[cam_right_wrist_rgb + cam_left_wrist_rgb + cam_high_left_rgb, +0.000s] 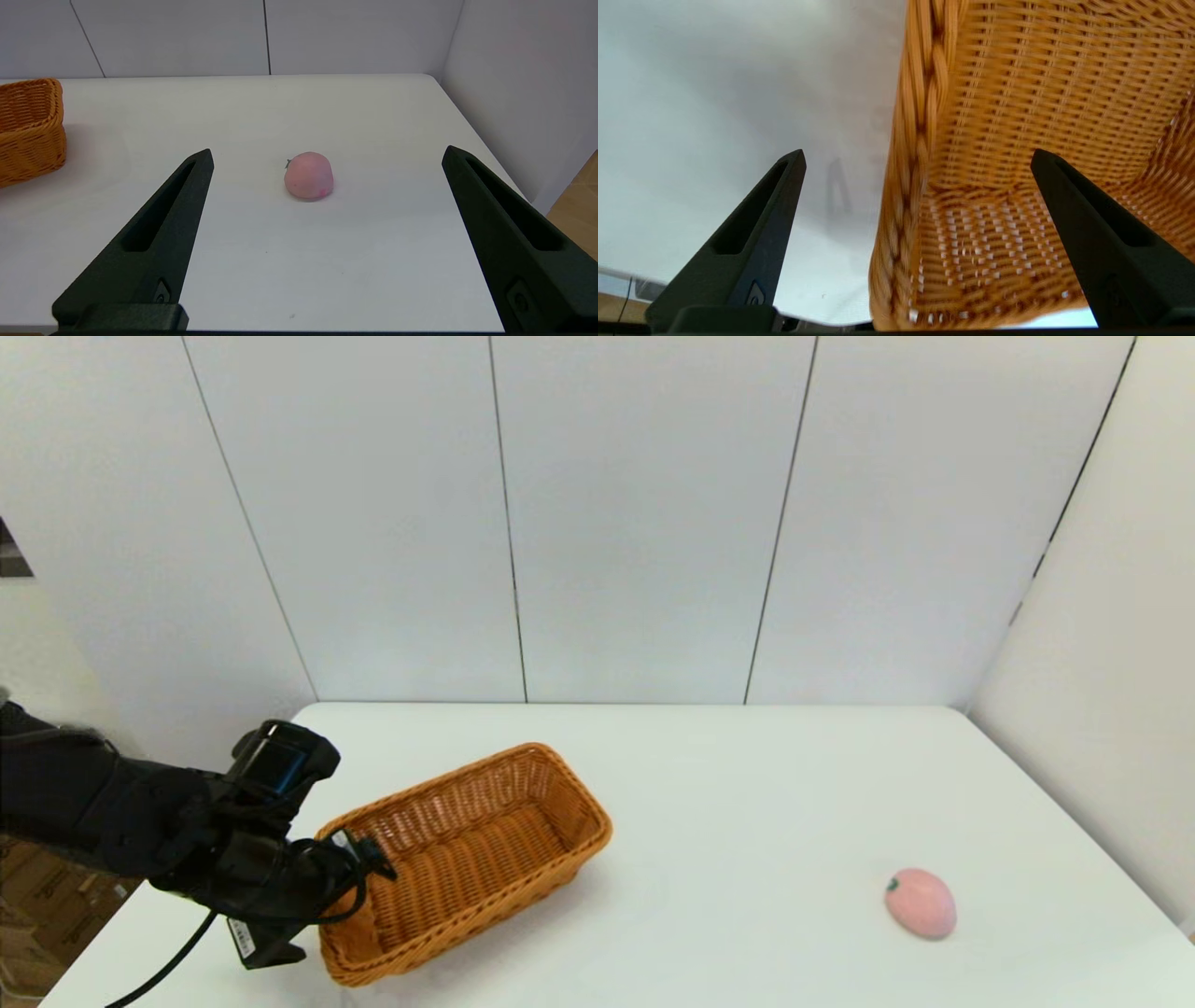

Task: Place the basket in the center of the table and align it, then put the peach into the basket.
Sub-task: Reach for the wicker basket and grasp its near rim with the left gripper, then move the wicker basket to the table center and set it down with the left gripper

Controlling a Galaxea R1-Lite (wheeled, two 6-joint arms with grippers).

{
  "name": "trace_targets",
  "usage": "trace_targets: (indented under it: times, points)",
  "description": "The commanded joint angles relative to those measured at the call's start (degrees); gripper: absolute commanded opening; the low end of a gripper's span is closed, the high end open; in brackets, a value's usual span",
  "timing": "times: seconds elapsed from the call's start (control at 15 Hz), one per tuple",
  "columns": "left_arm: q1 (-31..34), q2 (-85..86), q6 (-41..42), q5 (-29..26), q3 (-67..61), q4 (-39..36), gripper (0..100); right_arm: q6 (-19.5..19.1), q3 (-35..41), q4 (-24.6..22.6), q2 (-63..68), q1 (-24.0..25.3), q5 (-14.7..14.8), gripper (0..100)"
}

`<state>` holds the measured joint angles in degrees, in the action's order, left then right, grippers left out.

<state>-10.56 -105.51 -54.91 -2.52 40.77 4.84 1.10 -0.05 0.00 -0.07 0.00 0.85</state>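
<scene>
Head view high, facing table (747, 803) — wrist views low; all share basket (467, 859).

Left gripper (917, 158): fingers spread wide, straddling the braided rim.
Outer finger (752, 233): over the white table (714, 116), outside the basket.
Inner finger (1092, 233): inside the basket (1041, 93), above its woven floor.
Braided rim (920, 116): runs between both fingers, untouched by either.
</scene>
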Motion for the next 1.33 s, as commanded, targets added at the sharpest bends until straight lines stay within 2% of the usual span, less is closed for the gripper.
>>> trace_targets:
  times: [0.07,0.13,0.2,0.73,1.0,1.33]
  points:
    - [0.1,-5.58,-0.29,-0.03,-0.07,-4.31,100,0.05,-0.04,0.0,0.07,0.0,0.03,100]
    - [0.01,-6.2,-0.29,-0.03,-0.07,-5.02,100,0.05,0.05,0.0,-0.01,0.0,0.03,100]
    - [0.01,-6.64,-0.29,-0.03,-0.07,-5.37,0,0.05,-0.04,0.0,0.07,0.0,0.03,100]
    - [0.01,-6.55,-0.38,-0.11,0.28,-8.0,0,0.05,0.05,0.0,-0.01,0.0,0.03,100]
    - [-0.96,1.45,-0.29,-1.17,-0.07,-7.65,0,0.05,0.05,0.0,0.07,0.0,0.03,100]
    - [-13.52,13.84,-0.55,-1.26,1.42,-7.48,0,0.05,-0.04,0.0,0.07,0.0,0.03,100]
